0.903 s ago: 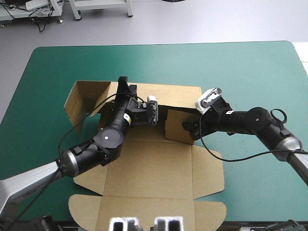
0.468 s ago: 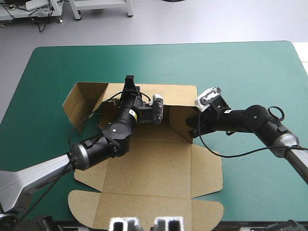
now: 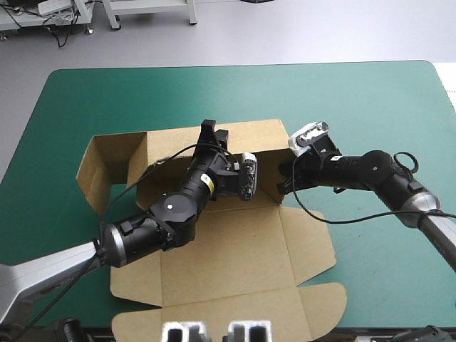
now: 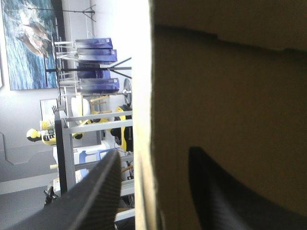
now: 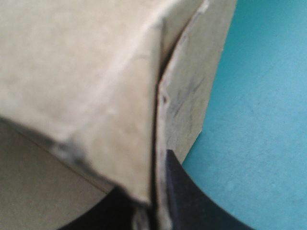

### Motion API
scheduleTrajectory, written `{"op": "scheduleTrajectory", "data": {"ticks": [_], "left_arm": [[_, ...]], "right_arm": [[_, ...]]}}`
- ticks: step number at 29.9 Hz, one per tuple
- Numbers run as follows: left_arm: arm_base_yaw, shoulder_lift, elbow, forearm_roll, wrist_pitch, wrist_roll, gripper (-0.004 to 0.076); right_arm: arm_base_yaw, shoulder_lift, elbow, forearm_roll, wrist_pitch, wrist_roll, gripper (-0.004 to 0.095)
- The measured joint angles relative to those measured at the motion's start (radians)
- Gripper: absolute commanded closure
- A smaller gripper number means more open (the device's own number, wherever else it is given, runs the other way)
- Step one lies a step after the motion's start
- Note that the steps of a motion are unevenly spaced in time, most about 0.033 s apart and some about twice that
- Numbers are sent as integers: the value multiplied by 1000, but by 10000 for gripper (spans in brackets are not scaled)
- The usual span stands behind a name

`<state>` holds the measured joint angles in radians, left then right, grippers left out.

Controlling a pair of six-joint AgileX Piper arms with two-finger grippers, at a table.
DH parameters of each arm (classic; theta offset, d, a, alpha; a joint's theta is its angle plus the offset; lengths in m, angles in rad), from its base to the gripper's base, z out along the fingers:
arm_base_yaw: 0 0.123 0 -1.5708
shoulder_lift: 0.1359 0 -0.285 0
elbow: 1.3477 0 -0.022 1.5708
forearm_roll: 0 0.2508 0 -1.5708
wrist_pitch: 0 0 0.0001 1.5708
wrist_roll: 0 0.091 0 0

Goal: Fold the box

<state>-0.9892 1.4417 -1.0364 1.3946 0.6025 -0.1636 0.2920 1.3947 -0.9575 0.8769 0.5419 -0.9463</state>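
As the left pincer (image 4: 153, 155) straddles the far wall (image 3: 249, 135) of the box (image 3: 228, 242), one black finger outside and one against the brown inner face, it has slid along that wall toward the right since a moment ago. Opposite it, the right pincer (image 5: 152, 191) is pinched on the board at the wall's right end, where two layers meet in a seam between its fingers. The end flap (image 5: 192, 86) it holds stood out toward the near side just before and now looks turned in closer to the wall.

Farther out, the wall stands upright across the far part of the box, and the left flap (image 3: 107, 160) has shifted toward the left edge of the counter (image 3: 356, 92). The rest of the board lies flat near the counter's middle and has twisted slightly on the teal-green cover. Toward the near edge, the lid panel (image 3: 235, 313) with its rounded tabs lies untouched.

By the look of it, the far right corner is taking shape. The left corner is yet to be closed.
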Motion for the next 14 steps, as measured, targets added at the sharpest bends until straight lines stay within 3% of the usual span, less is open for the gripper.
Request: {"op": "scheduleTrajectory", "data": {"ticks": [11, 13, 14], "left_arm": [[-83, -55, -1, -10, 51, -37, 247], [-90, -69, -1, -10, 57, -49, 290], [-95, -76, -1, -10, 67, -60, 351]], "right_arm": [[-6, 0, -142, -502, -16, 459, 931], [-18, 0, -160, -540, 0, 490, 931], [-25, 0, -167, -549, 9, 497, 931]]}}
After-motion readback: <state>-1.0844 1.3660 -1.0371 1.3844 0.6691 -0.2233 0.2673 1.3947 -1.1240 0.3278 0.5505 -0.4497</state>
